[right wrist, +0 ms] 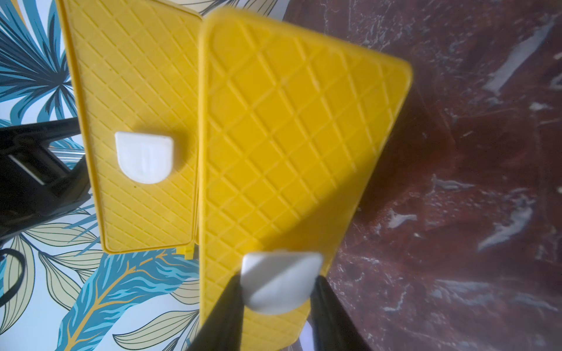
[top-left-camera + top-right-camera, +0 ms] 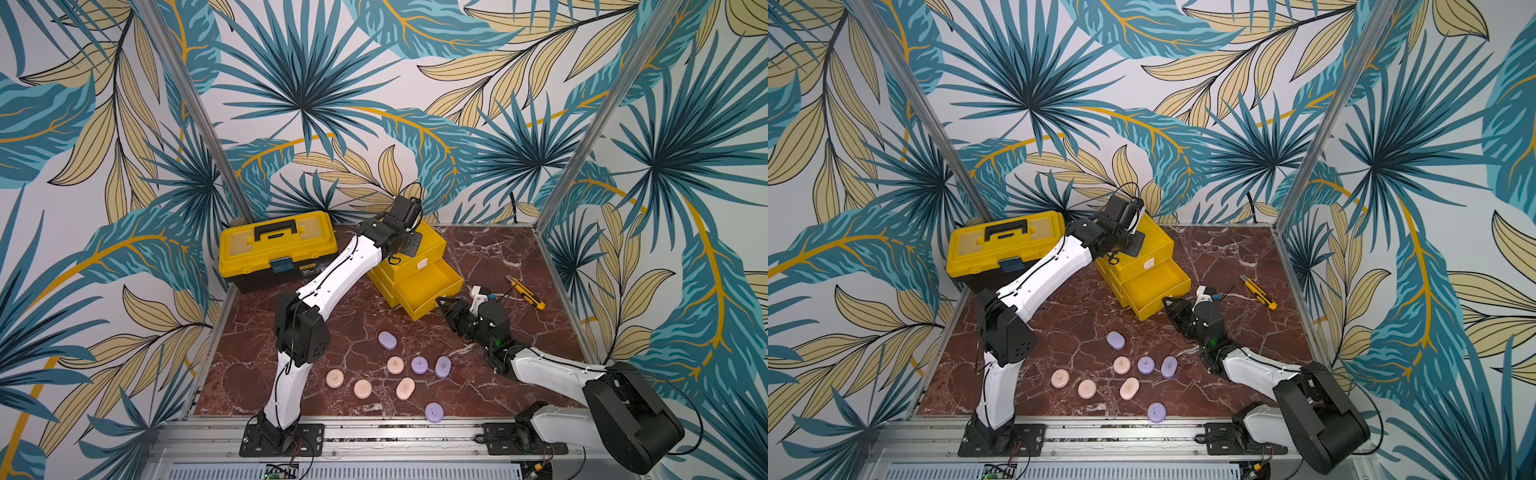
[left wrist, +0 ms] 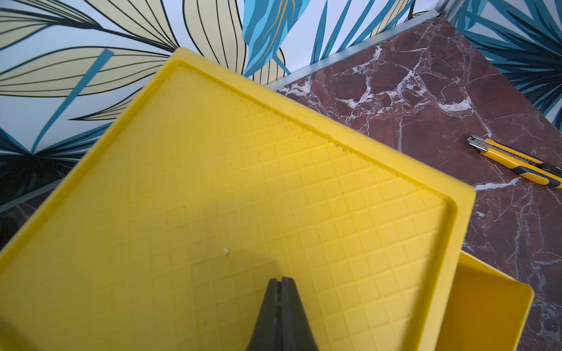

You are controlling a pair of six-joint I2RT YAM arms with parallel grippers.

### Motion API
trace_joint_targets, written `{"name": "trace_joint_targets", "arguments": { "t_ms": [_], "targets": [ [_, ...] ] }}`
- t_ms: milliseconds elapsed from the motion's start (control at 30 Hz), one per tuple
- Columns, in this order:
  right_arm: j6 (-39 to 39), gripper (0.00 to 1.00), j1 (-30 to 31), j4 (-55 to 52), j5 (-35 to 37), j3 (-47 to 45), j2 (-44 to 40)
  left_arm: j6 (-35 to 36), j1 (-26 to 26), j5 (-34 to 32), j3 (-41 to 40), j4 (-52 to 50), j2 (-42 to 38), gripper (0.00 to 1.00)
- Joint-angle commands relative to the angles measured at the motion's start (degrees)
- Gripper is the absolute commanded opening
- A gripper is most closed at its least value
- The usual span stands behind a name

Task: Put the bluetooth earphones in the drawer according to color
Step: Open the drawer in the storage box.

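Marble front: pink cases [image 2: 363, 388] and lilac cases [image 2: 419, 365] lie loose, outside the chest. Beyond, right gripper [image 1: 277, 304] at pulled-out drawer [image 2: 424, 286]. Only its wrist view shows fingers pinching white tab [image 1: 282, 273]. Farther, left gripper [image 3: 281, 281] closed, empty, over chest top [image 3: 243, 167], plainest in its wrist view. Toolbox [image 2: 278, 245] back left.

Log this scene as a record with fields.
Left end effector: shut, over the top of the yellow plastic drawer chest
Right end effector: shut on the white tab handle of the open drawer
Open drawer: no case visible inside
Lilac oval earphone cases: four, on the red marble table
Pink oval earphone cases: four, on the table
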Motion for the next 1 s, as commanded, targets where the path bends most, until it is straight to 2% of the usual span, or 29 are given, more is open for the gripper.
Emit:
{"name": "trace_joint_targets", "arguments": {
  "t_ms": [0, 567, 967],
  "targets": [
    [-1.67, 0.36, 0.08, -4.11, 0.83, -2.07, -0.64, -0.16, -1.02, 5.55, -2.76, -13.03, 6.37, 0.0],
    [-2.27, 0.36, 0.08, -9.59, 2.04, -4.75, -6.52, -0.09, -1.02, 5.41, -2.12, -13.49, 6.63, 0.0],
    [-2.53, 0.36, 0.08, -9.31, 2.01, -5.18, -8.52, -0.25, -1.04, 5.55, -2.45, -13.57, 6.53, 0.0]
  ]
}}
